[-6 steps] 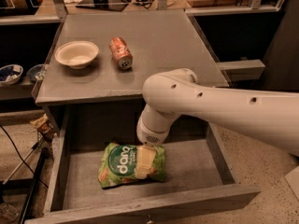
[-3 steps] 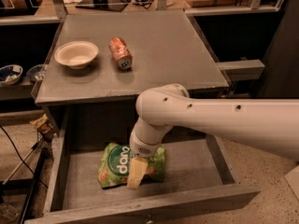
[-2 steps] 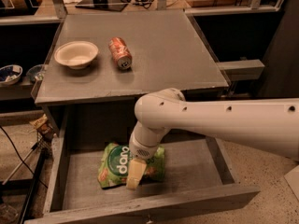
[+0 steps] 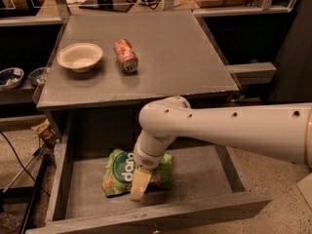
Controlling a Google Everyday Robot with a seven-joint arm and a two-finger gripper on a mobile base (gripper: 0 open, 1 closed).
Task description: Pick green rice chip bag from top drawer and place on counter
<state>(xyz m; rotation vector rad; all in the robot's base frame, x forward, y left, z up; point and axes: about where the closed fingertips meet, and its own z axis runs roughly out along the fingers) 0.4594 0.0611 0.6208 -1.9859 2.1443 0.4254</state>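
Rice chip bag (image 4: pixel 116 173) sits in the top drawer (image 4: pixel 200 179), gripper (image 4: pixel 138 186) right on it; bowl (image 4: pixel 80 56) left of the can (image 4: pixel 126 55) on the counter (image 4: pixel 175 52) behind.

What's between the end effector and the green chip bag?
Nothing, the camera view shows: the end effector sits in the top drawer, right against the green rice chip bag.

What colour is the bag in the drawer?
The bag is light green with white lettering, camera view; end effector over it.
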